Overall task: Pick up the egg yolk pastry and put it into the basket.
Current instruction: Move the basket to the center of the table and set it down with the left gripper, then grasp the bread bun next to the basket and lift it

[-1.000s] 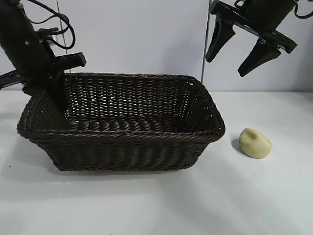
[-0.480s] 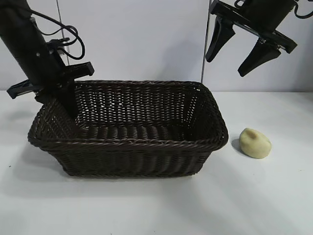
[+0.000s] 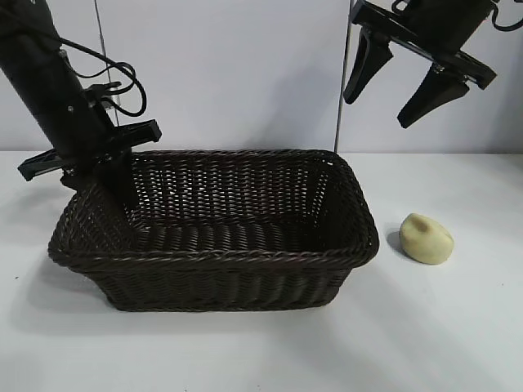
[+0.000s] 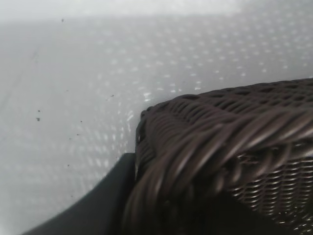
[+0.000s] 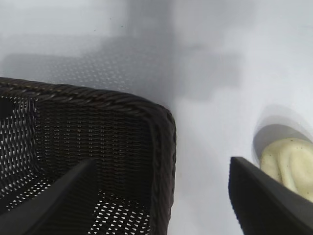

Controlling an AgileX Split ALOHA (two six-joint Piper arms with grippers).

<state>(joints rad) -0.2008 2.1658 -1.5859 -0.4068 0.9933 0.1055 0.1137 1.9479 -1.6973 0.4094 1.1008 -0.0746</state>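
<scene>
The basket (image 3: pixel 216 224) stands nearest on the white table (image 3: pixel 261 343), and nothing lies inside it. Just beside its right end, apart from the wicker, the egg yolk pastry (image 3: pixel 426 238) rests on the table, so no part of the task looks done: the pastry is yet to be gripped, lifted and dropped in. Farther back, the left gripper (image 3: pixel 110 184) reaches down at the basket's far left corner, one finger (image 4: pixel 93 205) against the outside of the braided rim; it grips the rim. The right gripper (image 3: pixel 398 82) hangs high above, fingers spread and empty, the pastry well below and slightly outside its right finger.
</scene>
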